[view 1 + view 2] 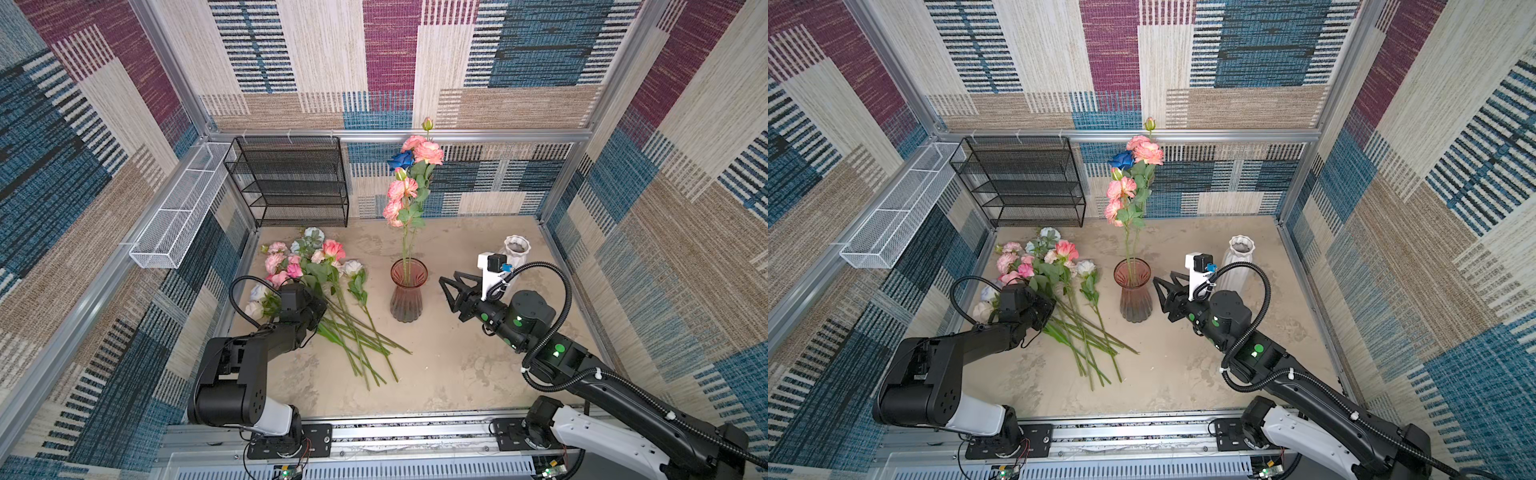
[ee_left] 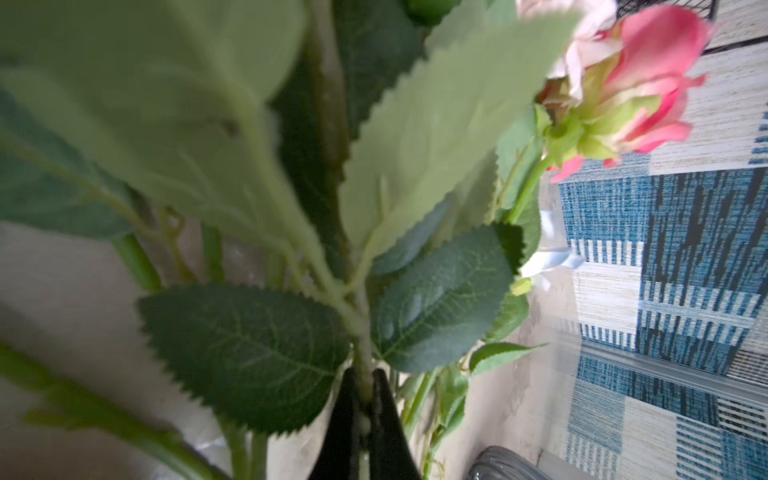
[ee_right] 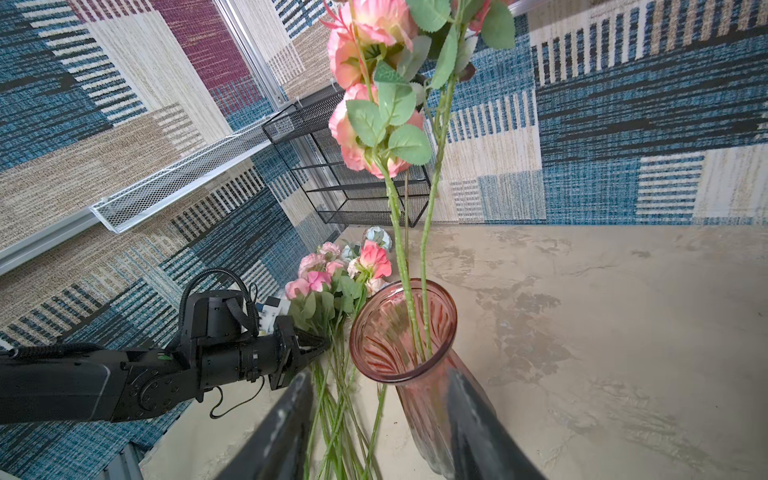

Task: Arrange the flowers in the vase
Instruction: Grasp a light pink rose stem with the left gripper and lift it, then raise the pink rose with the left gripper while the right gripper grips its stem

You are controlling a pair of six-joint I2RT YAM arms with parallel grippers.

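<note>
left gripper [image 2: 365, 415] fingertips sit closest to the lens, pressed together on one thin stem [image 2: 362, 357] just under a fork of leaves, where the bare shaft probably gives a firm pinch. that stem belongs to the flowers [image 1: 316, 266] heaped on the table [image 1: 457, 374] at the left, heads toward the back wall, cut ends fanned toward the front. several tall blooms [image 1: 409, 187] already stand in the pink glass vase [image 1: 407, 295] mid-table. right gripper [image 1: 449, 291] hovers just beside it, jaws half spread, likely to steady it; contact cannot be told. bare table lies in front of the vase, so a lift has room, though crossed neighbouring stems may drag. wire shelf [image 1: 291, 183], mesh tray [image 1: 178, 212] and white vase [image 1: 517, 249] sit at the edges.
</note>
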